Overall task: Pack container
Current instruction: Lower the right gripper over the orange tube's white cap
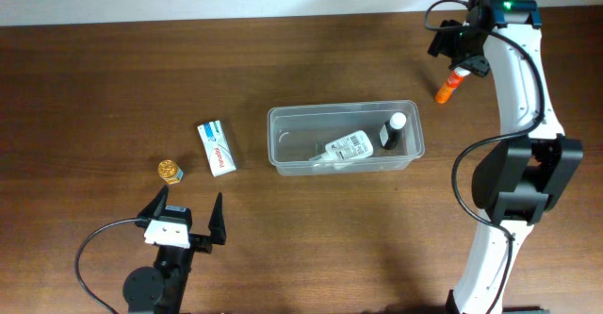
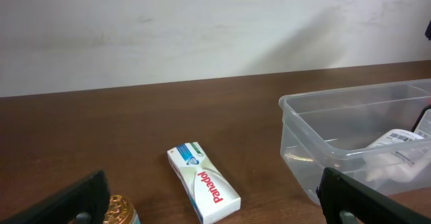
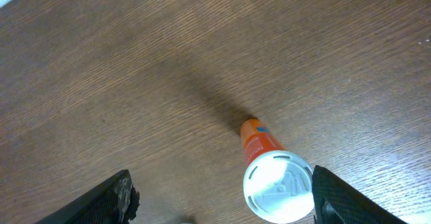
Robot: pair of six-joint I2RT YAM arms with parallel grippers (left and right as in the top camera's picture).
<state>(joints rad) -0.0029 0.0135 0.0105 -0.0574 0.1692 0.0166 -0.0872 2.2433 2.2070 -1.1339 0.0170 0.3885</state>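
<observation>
While my left pincer (image 1: 191,201) waits spread as wide as it goes high over the desk (image 1: 94,88), holding nothing, the gold-lidded jar (image 1: 170,171) sits just ahead of its left finger. The Panadol box (image 1: 217,147) lies a little further ahead. Closing here would pass above the jar, I'd say.

The container (image 1: 344,140) is ahead and to the right of that pincer, and well apart from my right one, on its left. A white bottle (image 1: 347,147) lies inside and a dark bottle (image 1: 393,133) stands at the end nearer my right pincer. Anything dropped there could topple the dark one.

My right pincer (image 3: 222,177) is wide apart and grips nothing. The orange tube (image 3: 259,143) sits between its fingers, its white cap hard against the right one. That is my main worry: the right finger may shove the round tube and roll it away, or the smooth cap may slip out during the carry.
</observation>
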